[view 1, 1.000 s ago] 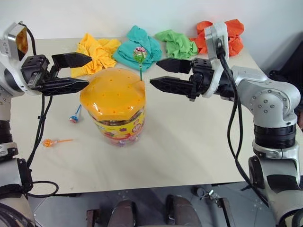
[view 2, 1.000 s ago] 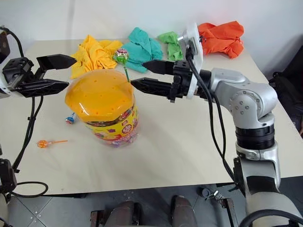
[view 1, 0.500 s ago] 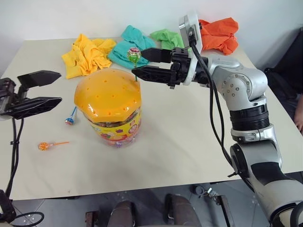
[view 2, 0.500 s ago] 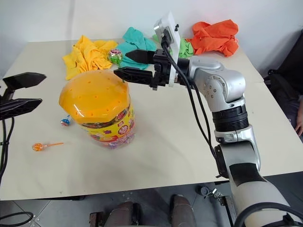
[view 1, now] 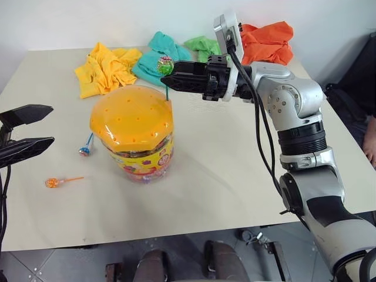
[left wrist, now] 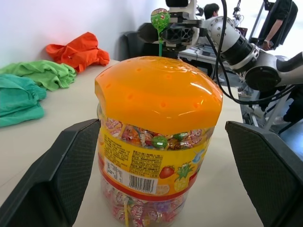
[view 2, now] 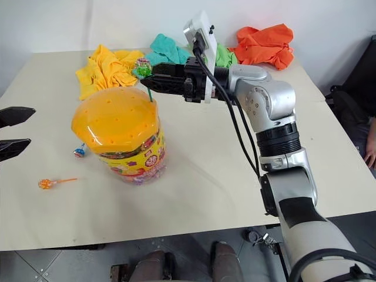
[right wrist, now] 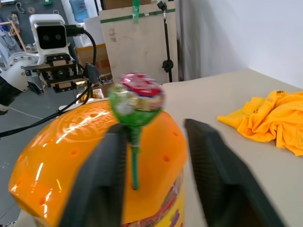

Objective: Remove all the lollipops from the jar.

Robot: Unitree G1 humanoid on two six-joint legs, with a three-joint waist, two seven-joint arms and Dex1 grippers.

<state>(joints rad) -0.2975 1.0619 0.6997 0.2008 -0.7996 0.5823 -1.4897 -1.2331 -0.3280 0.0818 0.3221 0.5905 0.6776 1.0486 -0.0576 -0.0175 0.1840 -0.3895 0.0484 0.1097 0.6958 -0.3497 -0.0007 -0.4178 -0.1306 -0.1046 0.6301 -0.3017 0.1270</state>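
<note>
With the right gripper (view 1: pixel 167 81) closing around the green lollipop (view 1: pixel 165 65), its stick should be drawn straight up out of the jar (view 1: pixel 134 133), the left gripper (view 1: pixel 23 130) kept spread apart.

3 lollipops (view 1: pixel 165 64), 1 jar (view 1: pixel 133 133), 4 cloths (view 1: pixel 106 66), 1 table (view 1: pixel 223 176)

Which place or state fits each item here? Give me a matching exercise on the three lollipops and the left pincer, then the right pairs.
Column one:
1. green lollipop
2. blue lollipop
3. orange lollipop
4. left pincer

Column two:
A. lying on the table beside the jar
B. open, apart from the jar
C. lying on the table, farther from the jar
D. standing with its stick in a hole of the orange lid, between the right pincer's fingers

Pairs: 1-D, 2-A, 3-C, 4-B
</note>
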